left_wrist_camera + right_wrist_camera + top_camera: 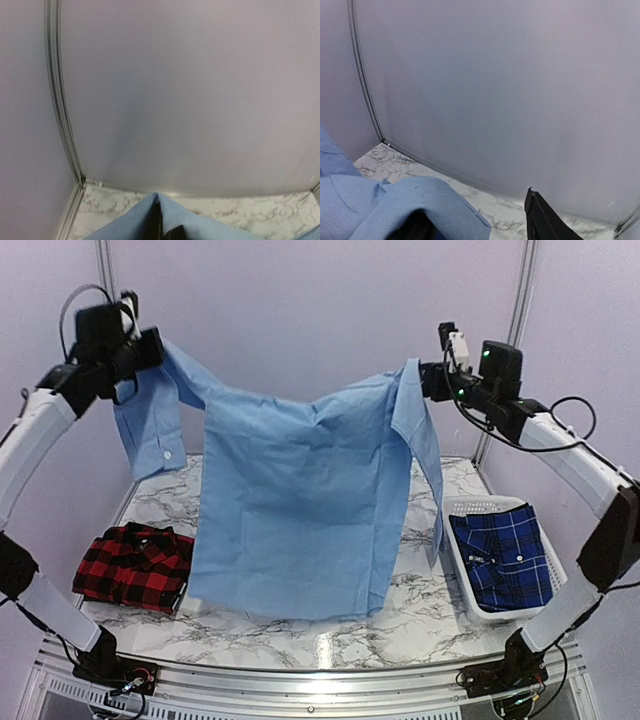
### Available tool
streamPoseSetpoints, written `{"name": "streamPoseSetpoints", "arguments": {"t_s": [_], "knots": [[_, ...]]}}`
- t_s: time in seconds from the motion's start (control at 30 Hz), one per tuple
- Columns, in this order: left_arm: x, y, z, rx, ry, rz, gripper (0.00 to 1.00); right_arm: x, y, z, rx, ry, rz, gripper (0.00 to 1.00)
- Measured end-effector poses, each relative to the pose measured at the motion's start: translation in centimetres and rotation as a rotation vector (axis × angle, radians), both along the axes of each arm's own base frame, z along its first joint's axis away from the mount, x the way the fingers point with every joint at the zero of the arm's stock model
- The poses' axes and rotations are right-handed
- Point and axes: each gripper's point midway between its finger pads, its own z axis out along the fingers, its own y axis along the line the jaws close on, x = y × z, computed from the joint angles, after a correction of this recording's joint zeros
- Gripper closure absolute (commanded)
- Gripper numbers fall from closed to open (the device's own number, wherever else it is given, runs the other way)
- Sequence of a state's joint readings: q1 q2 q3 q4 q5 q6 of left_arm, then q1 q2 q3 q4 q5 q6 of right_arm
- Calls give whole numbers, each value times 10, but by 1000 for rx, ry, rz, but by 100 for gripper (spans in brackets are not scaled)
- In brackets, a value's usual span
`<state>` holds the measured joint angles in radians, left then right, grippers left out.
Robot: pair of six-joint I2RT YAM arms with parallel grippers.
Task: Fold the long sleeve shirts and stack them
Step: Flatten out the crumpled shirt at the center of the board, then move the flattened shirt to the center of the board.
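Observation:
The plain light blue shirt (300,500) hangs spread out above the table between my two raised grippers. My left gripper (152,348) is shut on its upper left corner; in the left wrist view the cloth (200,222) wraps over the closed fingers (159,225). My right gripper (425,380) stands with its jaws apart; in the right wrist view the cloth (415,200) drapes over the left finger, and the right finger (540,217) is bare. The red-and-black check shirt (135,565) lies folded at the left. The dark blue plaid shirt (505,560) lies in a basket.
A white basket (478,506) stands at the right of the marble table (420,610). Pale walls with metal posts (103,265) close in the back and sides. The hanging shirt hides the table's middle.

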<state>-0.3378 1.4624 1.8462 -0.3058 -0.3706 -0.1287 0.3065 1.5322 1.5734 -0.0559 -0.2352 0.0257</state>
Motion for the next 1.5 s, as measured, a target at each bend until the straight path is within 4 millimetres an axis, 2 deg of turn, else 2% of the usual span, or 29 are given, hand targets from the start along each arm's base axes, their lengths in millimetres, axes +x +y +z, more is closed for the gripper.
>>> {"name": "streamPoseSetpoints", "arguments": {"t_s": [0.03,0.07,0.1,0.13,0.2,0.27,0.3,0.33,0.4,0.47,0.6,0.67,0.77,0.9,1.03,1.07,1.17,1.23,1.37,1.4,1.43,1.5], "knots": [[20,0,-41,-8,89,-3,99,14,0,-28,-12,72,-9,18],[41,0,-99,-17,217,-11,92,25,0,-59,-25,148,-23,14],[53,-1,-145,-19,319,-16,84,32,-1,-84,-37,213,-36,13],[61,-1,-201,-28,442,-13,82,38,-2,-117,-60,293,-55,11],[59,-2,-303,-36,675,-12,71,39,-7,-162,-91,416,-89,9],[39,-3,-370,-42,849,-5,67,34,-11,-191,-122,502,-126,9],[28,-2,-389,-45,909,0,66,31,-14,-199,-140,530,-153,9],[22,-1,-396,-45,936,2,64,29,-16,-202,-155,540,-183,9],[20,-3,-391,-62,926,-2,59,26,-15,-204,-180,546,-222,9],[23,-7,-373,-87,879,-18,57,19,-9,-207,-211,553,-246,9],[30,-22,-341,-129,794,-78,56,4,17,-215,-237,564,-233,11],[35,-36,-333,-139,769,-116,56,-2,29,-223,-236,584,-215,12],[40,-72,-335,-139,764,-202,56,-4,44,-240,-233,621,-194,13],[49,-141,-357,-144,796,-348,56,-8,54,-285,-249,715,-190,13],[54,-195,-403,-183,865,-449,57,-23,48,-324,-273,804,-201,13],[53,-205,-420,-201,893,-463,57,-24,48,-326,-274,808,-202,13],[50,-215,-455,-252,960,-472,57,-27,46,-333,-272,821,-208,12],[51,-215,-471,-279,988,-459,57,-29,45,-337,-270,828,-212,12],[55,-208,-478,-325,994,-431,57,-34,42,-345,-277,846,-220,11],[58,-194,-487,-359,999,-402,57,-33,42,-345,-276,846,-222,11],[58,-194,-487,-359,999,-402,57,-33,42,-345,-276,846,-221,11],[61,-179,-491,-391,991,-384,57,-33,41,-345,-276,846,-222,11]]}}
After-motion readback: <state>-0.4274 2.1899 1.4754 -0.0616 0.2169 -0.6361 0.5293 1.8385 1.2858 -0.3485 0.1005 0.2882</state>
